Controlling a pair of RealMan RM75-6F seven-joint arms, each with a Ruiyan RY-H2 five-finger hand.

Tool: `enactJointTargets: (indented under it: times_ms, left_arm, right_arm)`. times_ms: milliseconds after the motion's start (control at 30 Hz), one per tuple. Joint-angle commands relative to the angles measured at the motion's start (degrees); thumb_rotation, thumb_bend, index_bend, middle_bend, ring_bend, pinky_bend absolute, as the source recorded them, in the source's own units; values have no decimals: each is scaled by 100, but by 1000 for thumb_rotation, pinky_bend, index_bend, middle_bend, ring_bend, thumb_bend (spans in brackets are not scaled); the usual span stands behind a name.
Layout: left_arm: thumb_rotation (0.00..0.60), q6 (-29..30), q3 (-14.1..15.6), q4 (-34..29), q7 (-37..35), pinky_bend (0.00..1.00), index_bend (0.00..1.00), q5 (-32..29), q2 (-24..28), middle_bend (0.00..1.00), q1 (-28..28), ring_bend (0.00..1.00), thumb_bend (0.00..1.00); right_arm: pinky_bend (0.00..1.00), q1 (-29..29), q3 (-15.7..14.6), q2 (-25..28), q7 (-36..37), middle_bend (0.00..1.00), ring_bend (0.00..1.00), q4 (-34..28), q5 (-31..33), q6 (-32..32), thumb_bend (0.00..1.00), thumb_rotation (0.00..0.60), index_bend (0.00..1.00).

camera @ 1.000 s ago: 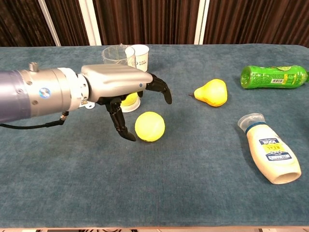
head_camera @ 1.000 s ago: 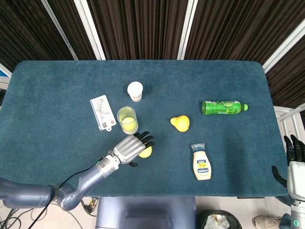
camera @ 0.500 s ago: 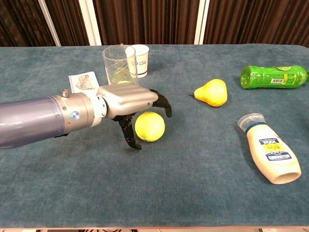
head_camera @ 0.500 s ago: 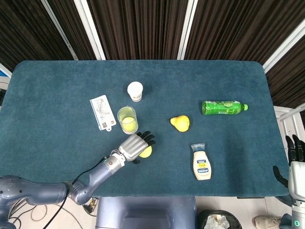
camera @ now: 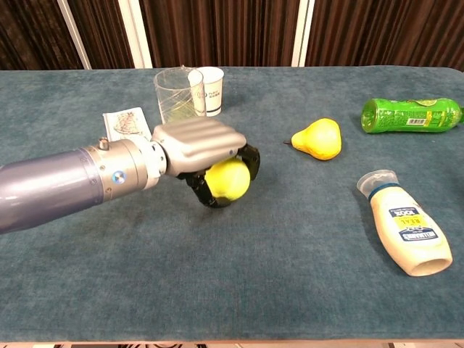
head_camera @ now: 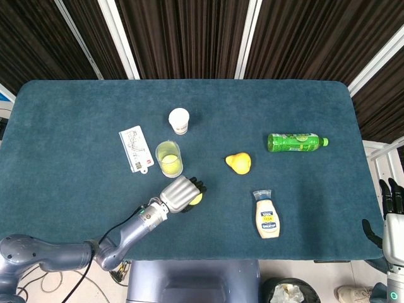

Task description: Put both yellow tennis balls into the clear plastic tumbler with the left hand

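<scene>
- Nearest me, my left hand [camera: 199,148] sits low over the bench [camera: 290,275], its fingers [camera: 250,158] wrapped round a yellow ball [camera: 228,179]. From overhead, the hand [head_camera: 178,194] covers most of the ball [head_camera: 197,198].
- I cannot tell whether the ball has left the bench, or how firm the hold is. Only dark fingertips show under and beside it.
- Risk: if I lift with a shallow hold, I judge the round, fuzzy ball could squirt out and roll toward the pear [camera: 319,138] or the bench edge.
- A ball has no long axis and no facing, so its orientation does not matter for the drop.
- Just beyond the hand stands the tumbler [camera: 173,95], upright, mouth up, long axis vertical. From overhead, yellow shows inside the tumbler [head_camera: 168,157], which I take for the first ball.
- Risk: the tumbler looks light. A knock from my hand, or from the ball catching its rim, could tip it onto the white cup [camera: 211,88] just behind.
- My right hand [head_camera: 392,211] hangs off the bench's edge, fingers spread, holding nothing.
</scene>
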Motion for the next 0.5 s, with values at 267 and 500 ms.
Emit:
enactJointTargets:
  times_ms: [267,500]
  left_arm:
    - [600,501,-712,-1264,-95,673,487,245,783,537,-19,487,470]
    - [600,921,-1008,-1953,283,673,486,362,1413,542,76,482,466]
  right_arm:
    - [112,9,13,-34,-33,75,122,-1,24,-2,340,600,72]
    - [112,10,10,-40,-33,75,122,-13,7,5,340,600,72]
